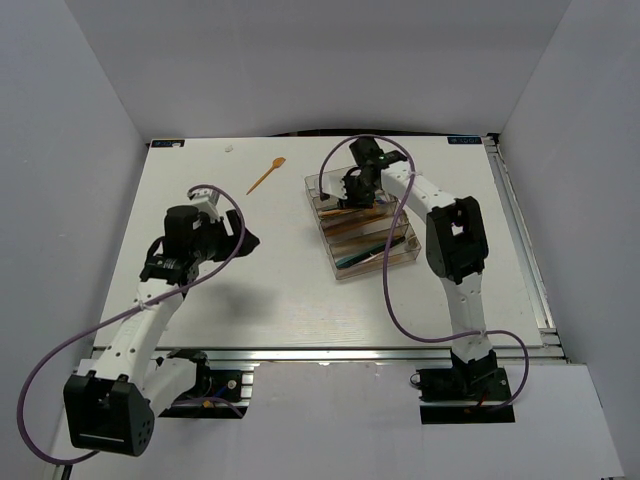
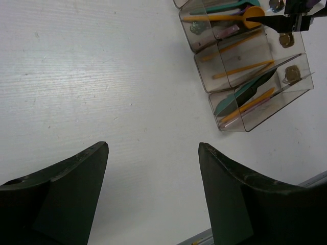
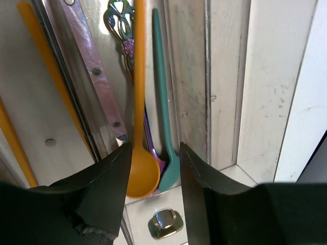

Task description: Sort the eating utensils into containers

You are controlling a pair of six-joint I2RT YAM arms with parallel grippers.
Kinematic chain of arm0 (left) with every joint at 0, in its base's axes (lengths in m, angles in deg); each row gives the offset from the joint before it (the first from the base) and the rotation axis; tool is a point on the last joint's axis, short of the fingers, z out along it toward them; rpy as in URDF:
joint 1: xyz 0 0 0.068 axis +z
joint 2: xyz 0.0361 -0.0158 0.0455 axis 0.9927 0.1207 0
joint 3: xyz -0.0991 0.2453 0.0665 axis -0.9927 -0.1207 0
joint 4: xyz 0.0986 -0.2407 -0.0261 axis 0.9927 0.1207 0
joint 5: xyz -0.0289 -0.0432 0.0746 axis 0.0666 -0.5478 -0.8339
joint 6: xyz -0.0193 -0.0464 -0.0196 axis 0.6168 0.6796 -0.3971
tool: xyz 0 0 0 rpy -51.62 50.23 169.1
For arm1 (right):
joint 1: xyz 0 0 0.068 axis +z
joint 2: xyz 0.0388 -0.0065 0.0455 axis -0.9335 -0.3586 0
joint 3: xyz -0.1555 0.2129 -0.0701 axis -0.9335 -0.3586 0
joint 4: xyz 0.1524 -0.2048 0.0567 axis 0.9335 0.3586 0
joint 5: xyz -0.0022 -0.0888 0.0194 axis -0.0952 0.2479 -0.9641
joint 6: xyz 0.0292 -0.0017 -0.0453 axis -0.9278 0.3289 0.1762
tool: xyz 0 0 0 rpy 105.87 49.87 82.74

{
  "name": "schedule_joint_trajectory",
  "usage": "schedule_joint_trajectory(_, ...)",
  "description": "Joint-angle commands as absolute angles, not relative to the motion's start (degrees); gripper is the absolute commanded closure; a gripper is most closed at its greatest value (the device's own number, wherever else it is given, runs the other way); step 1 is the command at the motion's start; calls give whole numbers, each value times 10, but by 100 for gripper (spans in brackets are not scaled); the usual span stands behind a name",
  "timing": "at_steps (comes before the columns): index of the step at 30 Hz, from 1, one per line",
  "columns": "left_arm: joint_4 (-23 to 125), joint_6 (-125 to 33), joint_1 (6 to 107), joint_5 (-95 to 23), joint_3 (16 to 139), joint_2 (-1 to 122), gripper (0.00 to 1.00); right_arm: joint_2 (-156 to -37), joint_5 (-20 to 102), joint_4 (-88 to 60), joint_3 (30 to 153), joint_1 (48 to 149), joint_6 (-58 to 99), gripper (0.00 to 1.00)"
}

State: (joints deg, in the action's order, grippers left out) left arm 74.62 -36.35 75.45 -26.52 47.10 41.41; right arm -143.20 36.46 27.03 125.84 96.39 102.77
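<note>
Above the tray's (image 1: 362, 235) far half, right gripper (image 3: 153, 153) jaws apart, straddling an orange spoon (image 3: 139, 76); its bowl lies at the end wall between the fingertips (image 3: 120, 163), a teal spoon (image 3: 159, 76) just beside; detail this fine comes only from the right wrist. Top view alone shows a lone orange utensil (image 1: 266, 176) on the table (image 1: 280, 300), left of the tray's far end; left gripper (image 2: 153, 148) wide open, well left of the tray.
</note>
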Motion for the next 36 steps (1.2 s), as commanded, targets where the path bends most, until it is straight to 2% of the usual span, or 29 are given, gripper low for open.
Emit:
schedule_joint_trajectory(1,742,-385,758,-249,515,435,18,-1388,352,254,1267,951,1007,51)
schedule_joint_trajectory(5,742,-407,758,-219,583,517,13,-1331,273,267,1290,924,943,47)
schedule_joint_trajectory(6,744,-421,758,-214,600,542,12,-1315,258,254,1287,909,929,31)
schedule_joint_trajectory(7,745,-429,758,-209,619,596,11,-1298,246,232,1275,901,910,11)
schedule_joint_trajectory(8,745,-436,758,-206,657,625,11,-1252,222,196,1225,891,853,11)
schedule_joint_trajectory(10,748,-460,758,-216,702,683,11,-1206,182,66,1159,852,768,11)
schedule_joint_trajectory(11,754,-470,758,-221,753,742,11,-1175,149,31,1111,839,667,11)
schedule_joint_trajectory(12,759,-488,757,-239,780,773,12,-1170,109,28,1108,820,660,11)
schedule_joint_trajectory(13,770,-508,757,-250,807,829,13,-1173,27,84,1115,812,670,14)
schedule_joint_trajectory(14,774,-527,757,-260,858,856,14,-1175,-5,119,1130,801,706,24)
schedule_joint_trajectory(16,777,-550,757,-295,902,929,17,-1166,-83,178,1119,791,734,32)
schedule_joint_trajectory(18,776,-562,757,-315,968,975,21,-1152,-104,190,1080,784,751,40)
schedule_joint_trajectory(20,775,-574,756,-325,1014,1041,24,-1131,-109,203,1054,784,772,43)
schedule_joint_trajectory(22,773,-574,756,-340,1077,1082,28,-1117,-108,204,1024,781,775,44)
schedule_joint_trajectory(28,754,-610,744,-388,1235,1214,29,-1120,-120,204,993,773,761,45)
schedule_joint_trajectory(32,739,-658,735,-400,1295,1270,28,-1132,-120,203,998,765,757,46)
schedule_joint_trajectory(36,710,-681,734,-382,1305,1295,29,-1147,-120,197,1007,760,743,46)
